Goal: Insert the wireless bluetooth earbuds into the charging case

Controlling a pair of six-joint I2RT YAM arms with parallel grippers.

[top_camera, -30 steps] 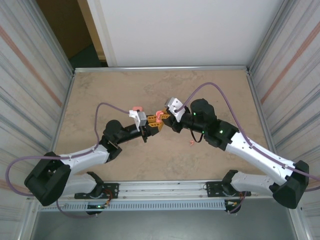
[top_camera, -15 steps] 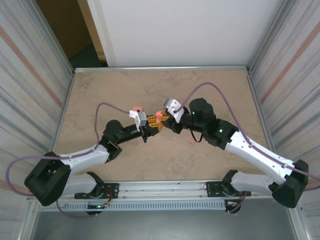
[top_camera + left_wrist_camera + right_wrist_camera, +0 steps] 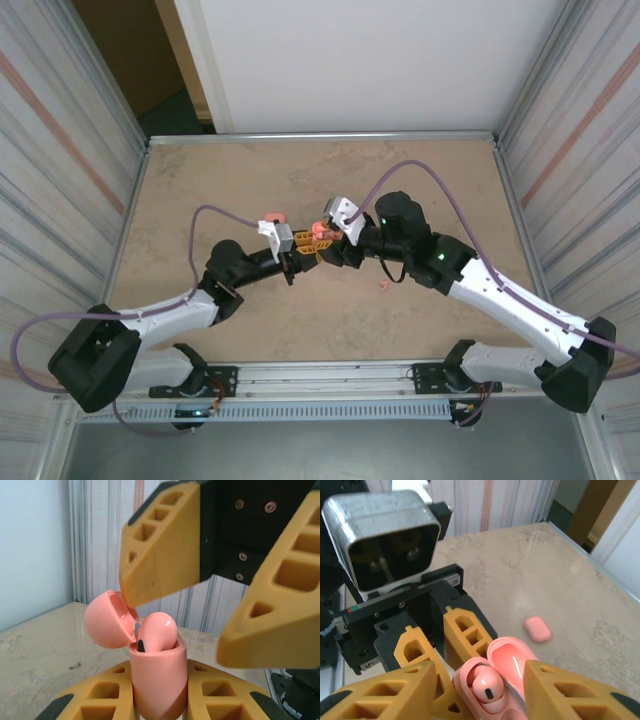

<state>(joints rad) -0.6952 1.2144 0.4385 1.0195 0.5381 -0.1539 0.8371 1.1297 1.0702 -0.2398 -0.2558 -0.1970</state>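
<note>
1. The left hand [image 3: 159,700] pinched the pink case [image 3: 159,680] tight and held it up off the tabletop [image 3: 200,190].
2. The lid [image 3: 107,625] of the case was tipped back, so the case was wide open.
3. One pink earbud [image 3: 157,630] sat in the top of the case. Its round end poked up above the rim, so I think it was in but maybe not pushed all the way down.
4. The right hand [image 3: 480,680] hung right over the case with its fingers spread, one on each side. It held nothing. It looked like it had let go of the earbud.
5. So the first earbud looked about done.
6. A tiny pink piece [image 3: 382,288] lay on the tabletop, well away from the case, close to the right arm. It could be another earbud, but it was too small to be sure. That one was not yet in.
7. A second case [image 3: 537,629], shut, lay on the tabletop beyond the held case.
8. The lid was not yet closed.
</note>
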